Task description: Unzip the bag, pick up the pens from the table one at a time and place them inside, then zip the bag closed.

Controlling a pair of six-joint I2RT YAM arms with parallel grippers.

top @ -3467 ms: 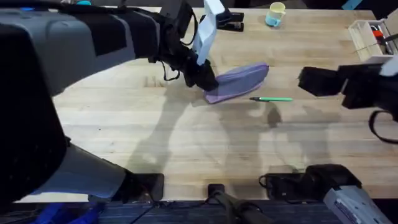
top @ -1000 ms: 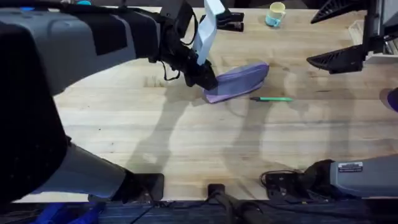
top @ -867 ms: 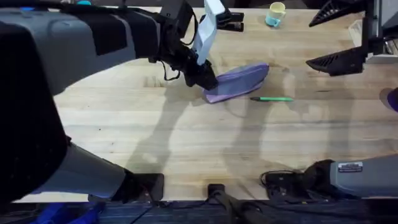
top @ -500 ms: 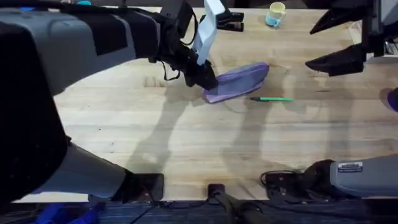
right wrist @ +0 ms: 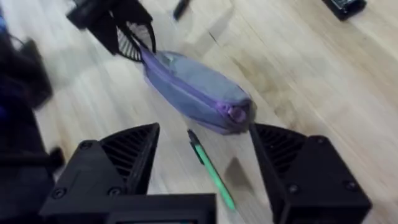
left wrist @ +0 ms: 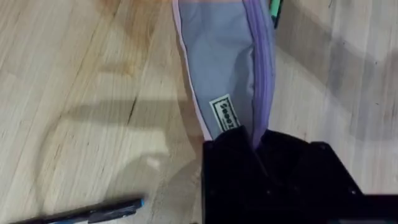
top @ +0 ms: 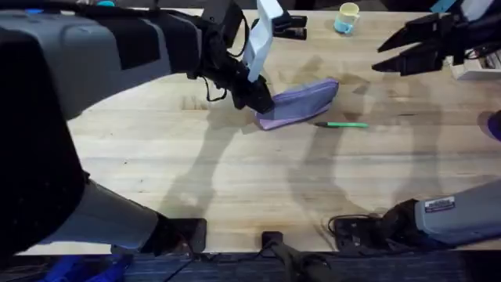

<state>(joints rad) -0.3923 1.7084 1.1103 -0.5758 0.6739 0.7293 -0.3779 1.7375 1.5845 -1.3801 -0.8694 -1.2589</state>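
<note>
The lavender bag (top: 301,100) lies on the table (top: 235,180) at mid-back, its zipper (left wrist: 263,74) running along the top edge. My left gripper (top: 256,99) is shut on the bag's left end, pinching the fabric (left wrist: 252,142). Just in front of the bag lies the green pen (top: 342,124), also seen below the bag (right wrist: 191,89) as a green pen (right wrist: 211,171). A dark pen (left wrist: 87,213) rests on the wood close to the left gripper. My right gripper (top: 377,59) hovers open at the back right, fingers (right wrist: 118,162) spread wide, pointing toward the bag.
A black stapler (top: 290,30) and a yellow-and-blue mug (top: 347,17) stand at the table's back edge. A white box (top: 479,72) sits at the far right, partly behind the right arm. Bare wood stretches across the front half.
The right arm has moved toward the back and turned, so its open gripper now points left toward the bag. Left gripper, bag and green pen have not moved.
</note>
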